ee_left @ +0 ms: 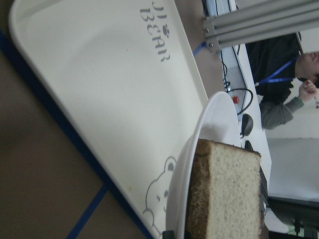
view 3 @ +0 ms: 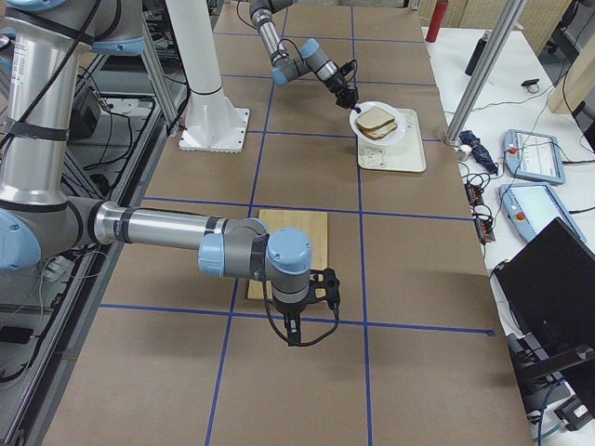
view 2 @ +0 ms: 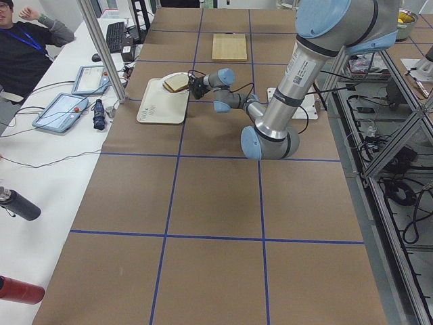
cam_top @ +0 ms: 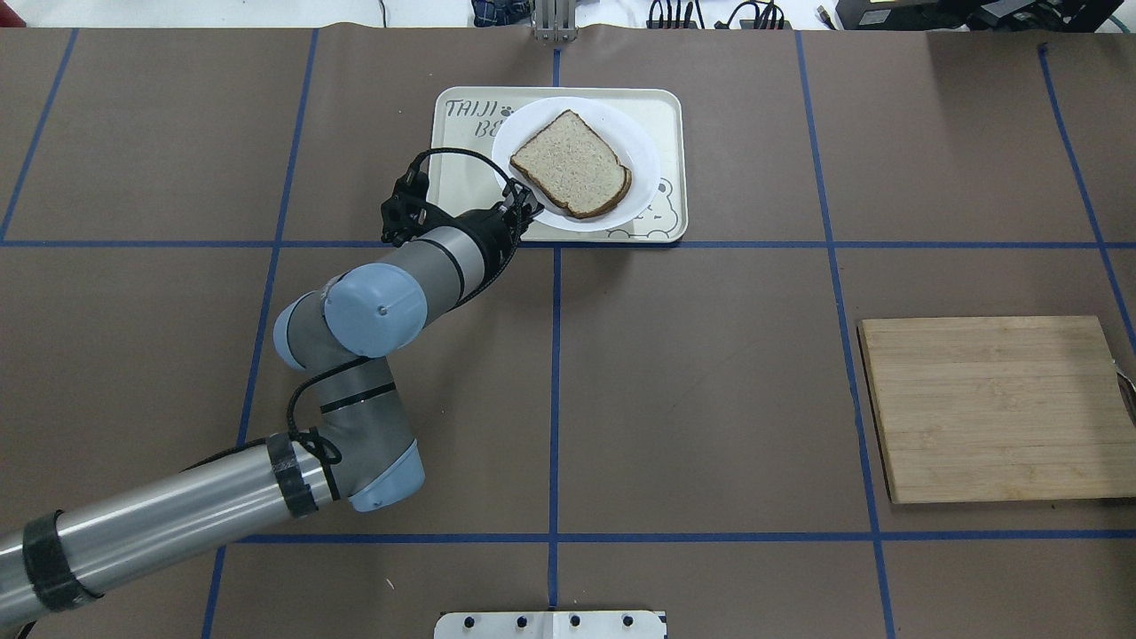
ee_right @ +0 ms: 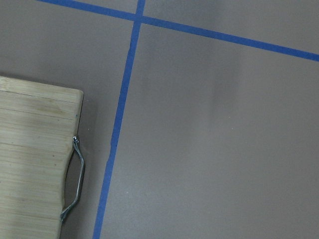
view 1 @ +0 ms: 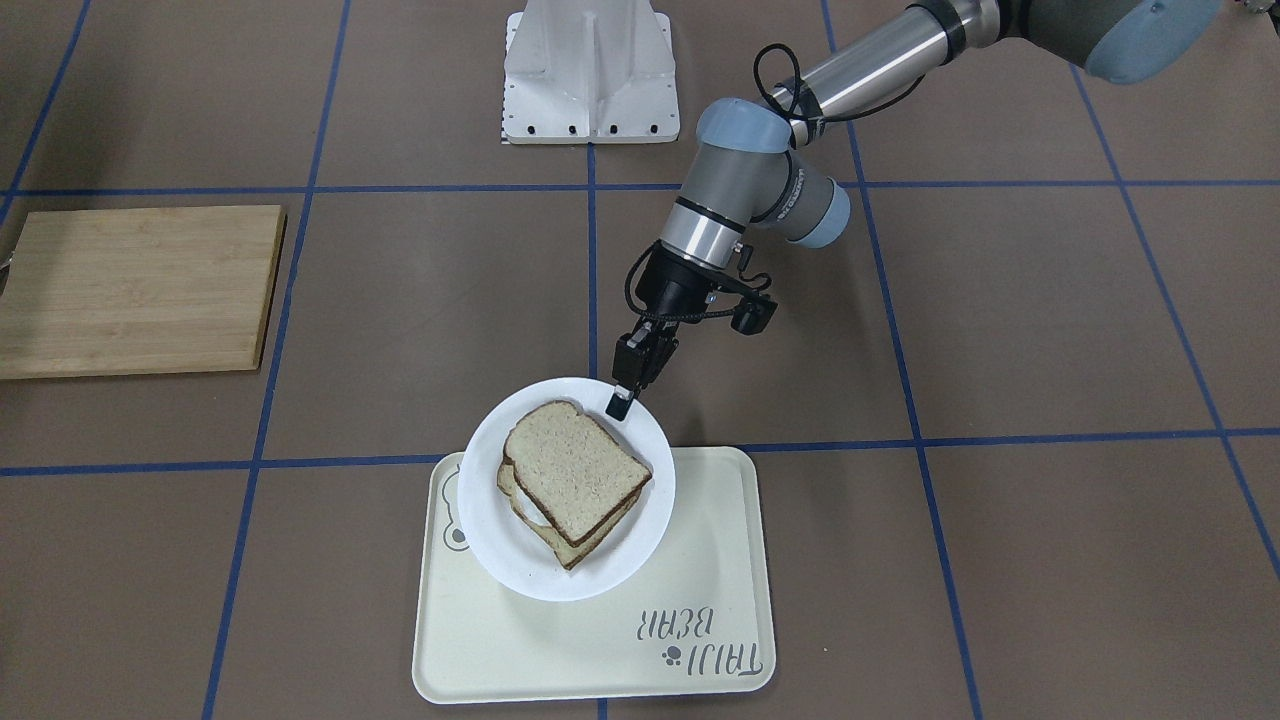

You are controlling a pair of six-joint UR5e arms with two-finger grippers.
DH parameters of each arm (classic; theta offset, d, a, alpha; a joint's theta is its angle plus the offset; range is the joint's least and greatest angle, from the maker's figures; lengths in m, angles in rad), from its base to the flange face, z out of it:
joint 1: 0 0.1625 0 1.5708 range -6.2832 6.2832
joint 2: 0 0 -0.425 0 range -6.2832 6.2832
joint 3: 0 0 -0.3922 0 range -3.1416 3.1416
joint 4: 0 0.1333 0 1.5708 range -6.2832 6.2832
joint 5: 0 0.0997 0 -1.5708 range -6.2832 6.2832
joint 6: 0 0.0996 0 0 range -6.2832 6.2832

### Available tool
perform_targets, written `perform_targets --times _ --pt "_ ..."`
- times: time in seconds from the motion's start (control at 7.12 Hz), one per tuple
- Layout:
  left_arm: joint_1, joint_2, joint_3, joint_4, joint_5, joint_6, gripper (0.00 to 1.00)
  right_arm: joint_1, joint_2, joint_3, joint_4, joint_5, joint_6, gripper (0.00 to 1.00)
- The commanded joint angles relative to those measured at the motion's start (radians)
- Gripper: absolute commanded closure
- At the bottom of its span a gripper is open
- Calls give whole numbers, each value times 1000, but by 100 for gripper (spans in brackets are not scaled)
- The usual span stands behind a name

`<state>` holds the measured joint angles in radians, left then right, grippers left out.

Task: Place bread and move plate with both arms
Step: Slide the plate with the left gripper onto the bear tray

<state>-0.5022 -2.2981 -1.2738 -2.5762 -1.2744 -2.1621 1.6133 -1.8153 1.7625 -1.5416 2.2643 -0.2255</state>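
The white plate (view 1: 500, 565) sits over the bear tray (view 1: 700, 560), tilted, with its robot-side rim past the tray's edge. On it lies the plain bread (view 1: 575, 470), stacked on a second slice (view 1: 568, 552) with some white showing beneath. My left gripper (view 1: 620, 400) is shut on the plate's rim on the robot's side. In the overhead view the left gripper (cam_top: 525, 211) meets the plate (cam_top: 641, 146) at its near-left rim, with the bread (cam_top: 568, 160) on top. My right gripper (view 3: 296, 333) hangs low beside the cutting board; I cannot tell whether it is open.
A bamboo cutting board (cam_top: 994, 408) with a metal handle (ee_right: 75, 184) lies on the robot's right side. The white robot base (view 1: 590, 70) stands at the table's robot edge. Blue tape lines cross the brown table. An operator sits beyond the tray's side.
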Motion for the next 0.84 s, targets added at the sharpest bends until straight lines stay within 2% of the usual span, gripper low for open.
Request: perform_targets --times 0.0,0.42,0.56,0.7 --pt "-25 -82 147 7 1 -7 100 -1 1 0 0 0 0 0" --pt "-24 -89 185 10 1 5 100 0 1 0 0 0 0 0" --pt "-24 -87 185 11 -3 39 91 0 -1 -2 0 0 0 0" --pt "-24 -89 183 8 -3 57 64 0 -1 -2 0 0 0 0"
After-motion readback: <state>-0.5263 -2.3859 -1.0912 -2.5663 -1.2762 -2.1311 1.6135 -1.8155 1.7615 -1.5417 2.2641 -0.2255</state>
